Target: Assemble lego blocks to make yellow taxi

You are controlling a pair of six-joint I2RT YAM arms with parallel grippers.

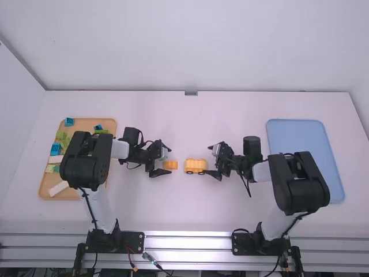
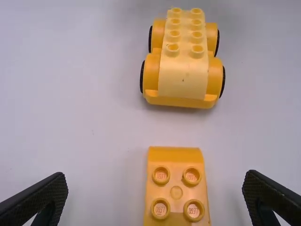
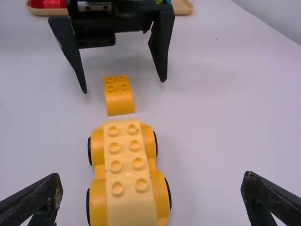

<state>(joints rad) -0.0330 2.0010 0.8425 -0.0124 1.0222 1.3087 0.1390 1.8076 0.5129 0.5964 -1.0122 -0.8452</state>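
- Yellow wheeled car [image 3: 127, 183], mid-surface [image 1: 184, 210], upright: off-centre pressing could make it roll.
- Loose yellow block [image 2: 176, 183], at the car's nine o'clock, just apart, studs up, curved end towards it: uneven closing could twist it, so the studs would miss.
- Left jaws, wide apart astride the loose block, gripping nothing: too low a grip could foul seating.
- Right jaws, wide apart at the car's three o'clock, empty: without their bracing, it could slide.
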